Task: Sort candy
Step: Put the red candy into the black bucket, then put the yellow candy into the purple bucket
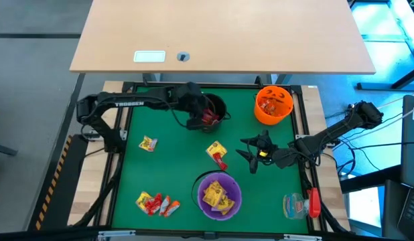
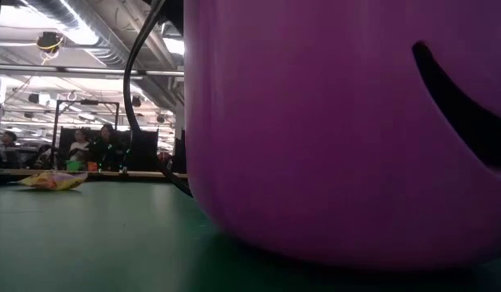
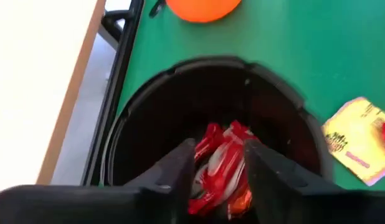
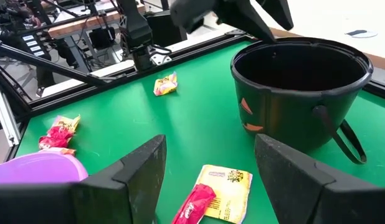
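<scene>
My left gripper (image 1: 205, 119) hangs over the black bowl (image 1: 214, 107) at the far middle of the green mat and is partly open and empty. My right gripper (image 1: 247, 151) is open and empty, just right of a yellow candy (image 1: 216, 150) with a red candy (image 1: 222, 163) lying on the mat; both show between its fingers in the right wrist view (image 4: 225, 186). The purple bowl (image 1: 219, 194) holds yellow candies. The orange bowl (image 1: 272, 105) holds orange ones. A yellow candy (image 1: 148, 143) and a heap of red and orange candies (image 1: 155, 203) lie on the left of the mat. My left gripper holds nothing between its two fingers (image 3: 180, 167). The fingers slant down over the black bowl's opening. The gap is empty; the red candies seen past it lie inside the bowl.
A clear plastic item with a red part (image 1: 301, 204) lies at the mat's near right corner. The purple bowl fills most of the low view (image 2: 340, 122), with a yellow candy (image 2: 52, 180) to its left. People show in the room behind. A wooden table stands beyond the mat's far edge.
</scene>
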Motion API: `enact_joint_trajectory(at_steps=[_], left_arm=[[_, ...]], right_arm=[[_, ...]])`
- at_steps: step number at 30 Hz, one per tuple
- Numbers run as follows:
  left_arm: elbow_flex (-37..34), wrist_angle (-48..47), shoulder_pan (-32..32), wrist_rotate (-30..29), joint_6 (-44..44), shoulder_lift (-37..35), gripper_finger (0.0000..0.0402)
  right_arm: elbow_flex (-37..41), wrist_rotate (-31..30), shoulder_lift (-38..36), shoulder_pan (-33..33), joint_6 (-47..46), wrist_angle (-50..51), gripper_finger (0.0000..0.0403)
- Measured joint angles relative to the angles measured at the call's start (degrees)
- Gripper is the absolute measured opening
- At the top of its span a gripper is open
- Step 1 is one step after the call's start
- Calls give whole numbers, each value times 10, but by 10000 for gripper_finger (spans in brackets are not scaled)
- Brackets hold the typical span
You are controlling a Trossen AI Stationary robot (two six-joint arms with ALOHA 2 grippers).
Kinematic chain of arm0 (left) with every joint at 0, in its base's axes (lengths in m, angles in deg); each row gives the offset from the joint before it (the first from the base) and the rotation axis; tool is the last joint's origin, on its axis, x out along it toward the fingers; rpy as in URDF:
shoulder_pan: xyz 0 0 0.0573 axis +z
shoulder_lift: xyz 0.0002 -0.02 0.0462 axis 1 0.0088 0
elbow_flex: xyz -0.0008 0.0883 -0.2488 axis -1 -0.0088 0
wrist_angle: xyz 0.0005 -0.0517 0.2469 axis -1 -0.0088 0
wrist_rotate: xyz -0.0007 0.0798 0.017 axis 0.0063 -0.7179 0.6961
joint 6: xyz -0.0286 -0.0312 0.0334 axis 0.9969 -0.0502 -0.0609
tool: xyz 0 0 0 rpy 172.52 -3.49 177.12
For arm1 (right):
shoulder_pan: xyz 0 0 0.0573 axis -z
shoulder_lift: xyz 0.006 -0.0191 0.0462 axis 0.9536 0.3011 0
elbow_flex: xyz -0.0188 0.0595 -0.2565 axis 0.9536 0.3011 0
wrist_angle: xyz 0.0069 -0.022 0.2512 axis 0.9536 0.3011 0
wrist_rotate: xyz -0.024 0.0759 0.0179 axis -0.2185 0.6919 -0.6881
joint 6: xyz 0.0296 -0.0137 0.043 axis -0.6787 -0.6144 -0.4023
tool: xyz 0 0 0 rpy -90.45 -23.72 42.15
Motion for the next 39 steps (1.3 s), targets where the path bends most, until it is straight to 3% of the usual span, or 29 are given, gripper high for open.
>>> enact_joint_trajectory(at_steps=[7,20,27,33,39], left_arm=[[18,-58,-30,-26,24,-42,195],[9,-280,-147,-109,193,-204,204],[-132,-384,-190,-110,367,-250,204],[-271,-363,-201,-48,450,-232,204],[-339,-367,-201,-30,491,-224,204]], right_arm=[[0,0,0,0,1,2,243],[0,5,0,0,-1,1,243],[0,-9,0,0,-2,-2,243],[0,3,0,0,-4,-2,243],[0,6,0,0,-4,0,243]])
